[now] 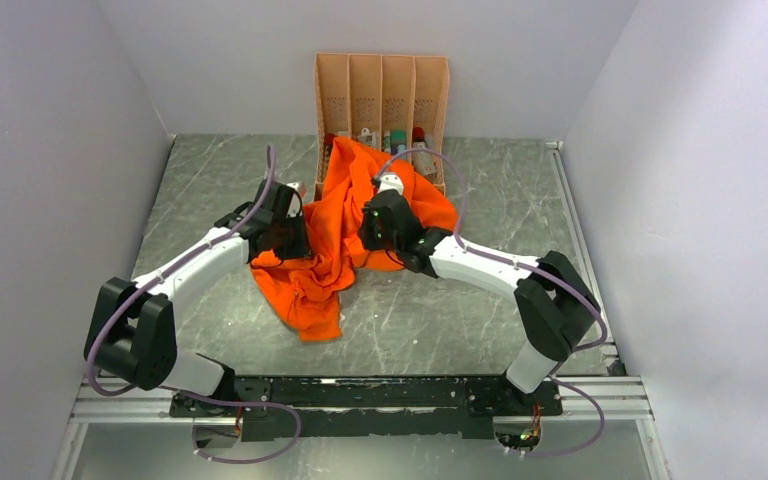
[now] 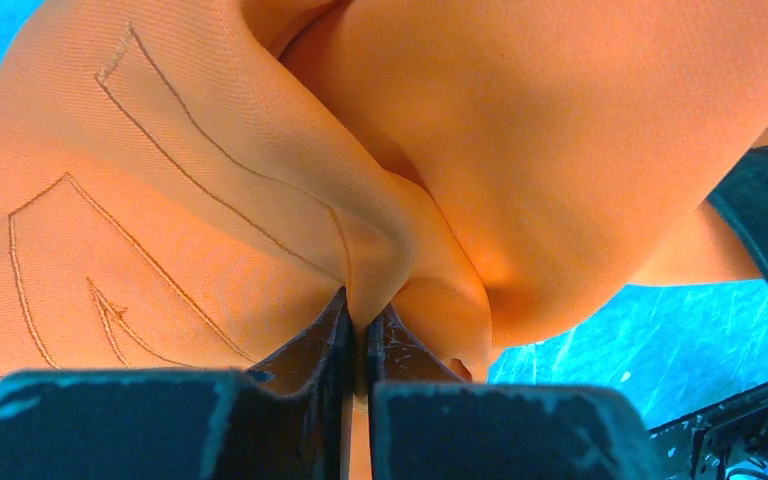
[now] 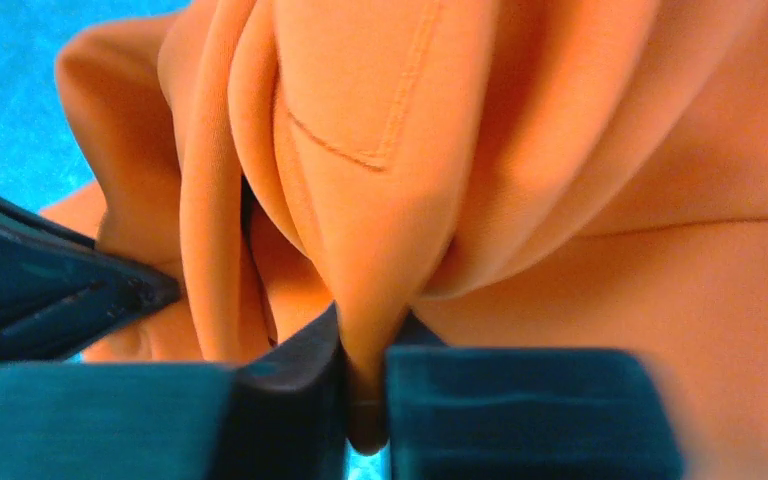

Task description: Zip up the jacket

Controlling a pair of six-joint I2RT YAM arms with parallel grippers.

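With jacket [image 1: 332, 235] crumpled at centre of table [image 1: 440, 320], one fold clamped in closed left gripper [image 2: 358, 325] and another in closed right gripper [image 3: 365, 340], lift and draw apart slowly and evenly, avoiding slack or slip, to spread the front and expose the zipper, not visible in any view.
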